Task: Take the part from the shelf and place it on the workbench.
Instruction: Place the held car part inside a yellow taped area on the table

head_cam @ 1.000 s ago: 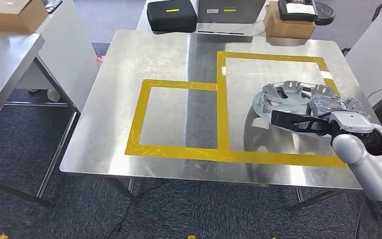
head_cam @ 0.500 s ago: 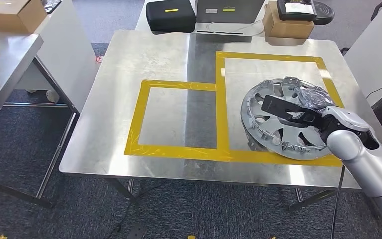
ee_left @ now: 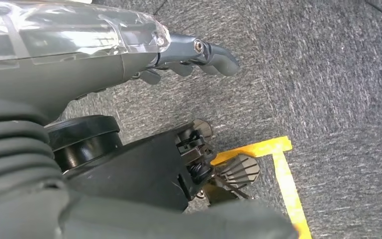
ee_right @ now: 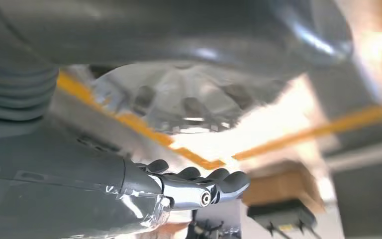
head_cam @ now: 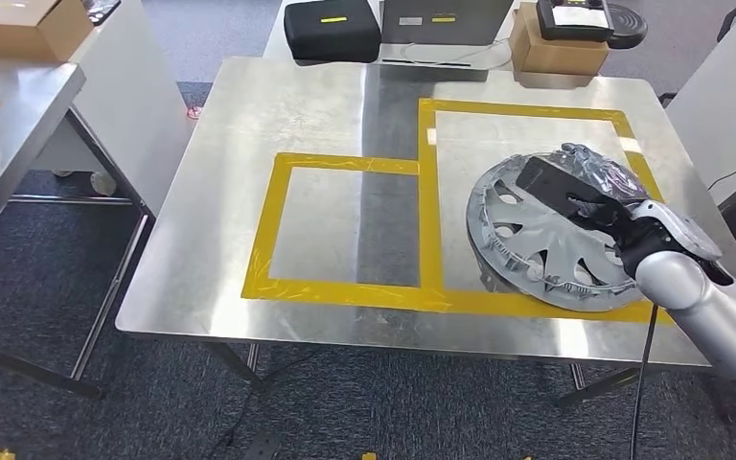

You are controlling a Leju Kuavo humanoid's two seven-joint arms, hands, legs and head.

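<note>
Part (head_cam: 546, 244) on workbench (head_cam: 326, 105), right side

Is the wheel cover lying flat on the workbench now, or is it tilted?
Lying flat. The wheel cover lies flat on the workbench, while the right hand is above it.

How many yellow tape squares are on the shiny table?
2. The small square is near the table's middle. The big square joins it on the right, and the wheel cover lies in it, under the right hand.
</note>
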